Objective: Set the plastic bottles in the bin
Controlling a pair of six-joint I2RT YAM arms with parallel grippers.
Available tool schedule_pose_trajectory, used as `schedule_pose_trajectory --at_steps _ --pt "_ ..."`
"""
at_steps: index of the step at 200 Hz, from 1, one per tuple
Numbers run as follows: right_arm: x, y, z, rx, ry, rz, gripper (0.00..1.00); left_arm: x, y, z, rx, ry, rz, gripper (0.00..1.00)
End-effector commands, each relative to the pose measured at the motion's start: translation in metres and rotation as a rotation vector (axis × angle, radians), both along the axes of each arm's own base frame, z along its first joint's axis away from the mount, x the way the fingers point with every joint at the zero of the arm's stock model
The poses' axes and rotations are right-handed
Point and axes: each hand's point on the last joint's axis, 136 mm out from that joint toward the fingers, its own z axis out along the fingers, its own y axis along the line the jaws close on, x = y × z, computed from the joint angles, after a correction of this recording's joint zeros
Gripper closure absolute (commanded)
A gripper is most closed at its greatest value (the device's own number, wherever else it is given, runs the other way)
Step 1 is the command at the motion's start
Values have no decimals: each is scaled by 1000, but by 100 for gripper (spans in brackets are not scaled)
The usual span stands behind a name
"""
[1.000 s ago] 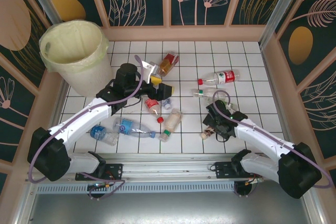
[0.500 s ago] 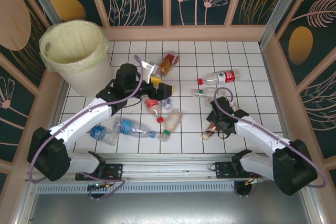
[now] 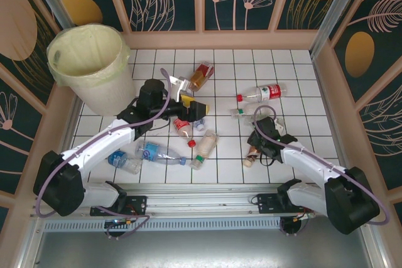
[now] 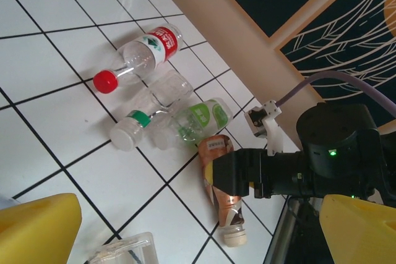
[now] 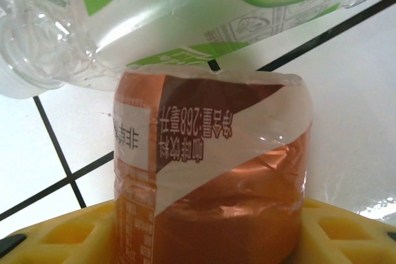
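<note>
A crushed brown-labelled bottle (image 3: pixel 252 154) lies on the white tiles at the front right, and my right gripper (image 3: pixel 259 142) is shut on its body. In the right wrist view that bottle (image 5: pixel 210 171) sits between my yellow fingers (image 5: pixel 59 236), touching both. A green-labelled clear bottle (image 5: pixel 185 10) lies just beyond it. My left gripper (image 3: pixel 191 107) hovers open over the middle cluster of bottles (image 3: pixel 183 127). The left wrist view looks across at the held bottle (image 4: pixel 218 151) and the right gripper (image 4: pixel 247 174). The cream bin (image 3: pixel 100 95) stands at the far left.
More bottles lie around: a red-labelled one (image 3: pixel 264 93), an orange one (image 3: pixel 201 76), a pale one (image 3: pixel 206 145) and blue-labelled ones (image 3: pixel 154 152) at the front left. Wooden walls (image 3: pixel 326 86) close in the tiled floor.
My right gripper has shifted sideways to the brown-labelled bottle and its jaws have closed on it; the bottle turned a little. The left arm has barely moved.
</note>
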Motion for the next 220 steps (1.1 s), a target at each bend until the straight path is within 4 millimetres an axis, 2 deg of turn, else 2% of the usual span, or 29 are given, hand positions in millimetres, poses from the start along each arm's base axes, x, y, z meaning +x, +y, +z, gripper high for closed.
schedule_pose_trajectory --at_steps 1,45,75,115,163,185,220 --pt "1 -1 6 -24 -47 53 46 0 -4 3 -45 6 -8 2" --pt "14 20 53 6 -201 183 46 -4 -11 -6 -91 59 -31 2" --pt "28 42 100 59 -348 282 46 -9 -21 -8 -104 60 -58 1" --pt "44 68 159 134 -498 378 47 -26 -40 -5 -151 44 -120 1" --pt "49 98 225 244 -659 502 47 -37 -58 -10 -184 55 -168 1" --pt "48 108 248 289 -709 548 47 -40 -64 -1 -235 53 -197 1" --pt "44 116 269 332 -766 591 47 -46 -80 12 -276 71 -252 3"
